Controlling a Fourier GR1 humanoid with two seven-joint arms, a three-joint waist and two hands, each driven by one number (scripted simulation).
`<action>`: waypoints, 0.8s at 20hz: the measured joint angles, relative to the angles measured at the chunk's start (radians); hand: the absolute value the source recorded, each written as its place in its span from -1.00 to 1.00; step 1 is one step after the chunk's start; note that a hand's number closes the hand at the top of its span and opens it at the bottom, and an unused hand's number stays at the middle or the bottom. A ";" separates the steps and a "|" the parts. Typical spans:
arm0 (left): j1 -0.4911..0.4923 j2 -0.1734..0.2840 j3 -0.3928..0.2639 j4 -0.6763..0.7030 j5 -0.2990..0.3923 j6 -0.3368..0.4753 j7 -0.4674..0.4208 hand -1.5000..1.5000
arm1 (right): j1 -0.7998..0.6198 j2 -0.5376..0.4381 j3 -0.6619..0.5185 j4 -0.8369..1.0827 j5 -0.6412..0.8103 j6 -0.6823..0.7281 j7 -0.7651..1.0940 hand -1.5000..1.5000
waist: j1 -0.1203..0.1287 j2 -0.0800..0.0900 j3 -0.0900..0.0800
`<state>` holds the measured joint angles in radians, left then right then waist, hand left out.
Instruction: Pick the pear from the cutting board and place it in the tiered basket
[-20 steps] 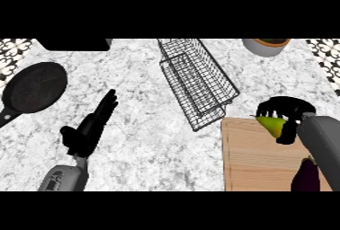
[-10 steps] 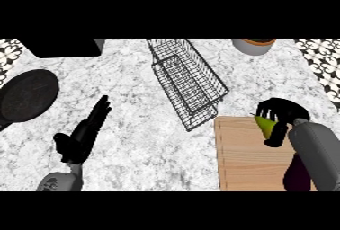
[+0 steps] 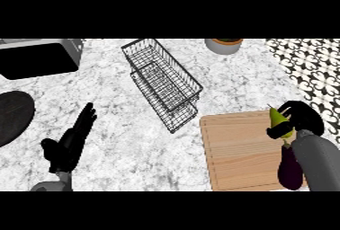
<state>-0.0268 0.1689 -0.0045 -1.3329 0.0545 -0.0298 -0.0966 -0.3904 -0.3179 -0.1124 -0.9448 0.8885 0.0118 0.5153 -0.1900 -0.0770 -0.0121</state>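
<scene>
So my right hand is curled round the pear over the right edge of the cutting board, just far of the eggplant, with the tiered basket in the middle of the counter on the far side and my left hand flat open on the counter.
</scene>
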 measured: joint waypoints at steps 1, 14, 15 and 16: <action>0.006 0.000 0.001 -0.001 0.001 0.000 0.000 0.00 | 0.000 0.028 -0.012 -0.036 -0.005 -0.043 0.027 1.00 | 0.000 -0.003 0.001; -0.001 -0.013 -0.034 -0.027 -0.005 -0.020 -0.001 0.00 | -0.110 0.281 0.156 -0.564 0.284 -0.255 0.485 1.00 | 0.084 0.019 0.001; -0.008 -0.011 -0.034 -0.026 -0.002 -0.026 0.001 0.00 | -0.125 0.288 0.180 -0.599 0.314 -0.239 0.522 1.00 | 0.094 0.023 0.002; -0.018 -0.007 -0.035 -0.025 -0.001 -0.034 0.005 0.00 | -0.145 0.294 0.197 -0.635 0.343 -0.219 0.553 1.00 | 0.101 0.027 0.002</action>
<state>-0.0444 0.1618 -0.0391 -1.3579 0.0538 -0.0633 -0.0916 -0.5350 -0.0237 0.0844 -1.5802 1.2314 -0.2075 1.0684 -0.0892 -0.0503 -0.0098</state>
